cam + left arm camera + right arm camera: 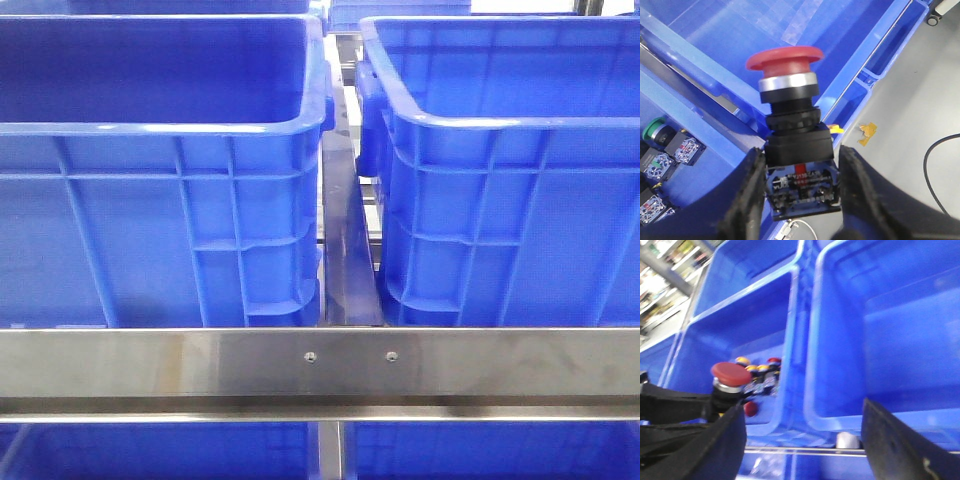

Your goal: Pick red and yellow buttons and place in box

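Note:
In the left wrist view my left gripper is shut on a red button: a red mushroom cap on a silver ring, a black body and a black contact block. The button hangs over an empty blue box. The right wrist view shows the same red button held at the left, over a crate holding several red and yellow buttons. My right gripper is open and holds nothing; the empty box lies beyond it. Neither gripper appears in the front view.
Two blue crates stand side by side behind a steel rail. A green button and contact blocks lie in a neighbouring crate. Grey floor with yellow tape and a black cable lies beside the crates.

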{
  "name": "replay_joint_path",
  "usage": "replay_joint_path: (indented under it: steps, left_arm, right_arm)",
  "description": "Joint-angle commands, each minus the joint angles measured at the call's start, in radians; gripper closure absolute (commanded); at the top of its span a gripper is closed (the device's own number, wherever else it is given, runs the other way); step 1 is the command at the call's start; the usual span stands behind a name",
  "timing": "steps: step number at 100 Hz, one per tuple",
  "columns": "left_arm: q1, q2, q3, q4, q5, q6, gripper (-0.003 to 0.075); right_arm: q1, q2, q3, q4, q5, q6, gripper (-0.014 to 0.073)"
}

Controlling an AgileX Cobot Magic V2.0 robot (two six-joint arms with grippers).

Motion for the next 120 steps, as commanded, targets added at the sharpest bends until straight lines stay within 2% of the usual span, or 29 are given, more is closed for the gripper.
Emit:
replay_joint_path:
  steps: [1, 22, 29, 41, 60, 120]
  left_arm:
    - [-0.009, -0.037, -0.033, 0.000, -0.059, 0.002, 0.0739]
    - [-0.009, -0.037, -0.033, 0.000, -0.059, 0.002, 0.0739]
    - [-0.009, -0.037, -0.033, 0.000, -0.059, 0.002, 0.0739]
    - [-0.009, -0.037, -0.033, 0.000, -0.059, 0.002, 0.0739]
    - [-0.009, -0.037, -0.033, 0.000, -0.059, 0.002, 0.0739]
    - [-0.009, -0.037, -0.033, 0.000, -0.059, 0.002, 0.0739]
  right_arm:
    - [-0.003, 0.064, -0.034, 0.189, -0.045, -0.137, 0.0073]
    - [-0.003, 0.235, -0.034, 0.589, 0.072, -0.474, 0.0073]
    - [-0.003, 0.289, -0.034, 0.681, 0.108, -0.546, 0.0073]
    - [-0.003, 0.370, -0.034, 0.765, 0.163, -0.615, 0.0073]
    - [0.005, 0.458, -0.041, 0.805, 0.220, -0.659, 0.0073]
    - [0.175, 0.608, -0.167, 0.819, 0.208, -0.699, 0.0086]
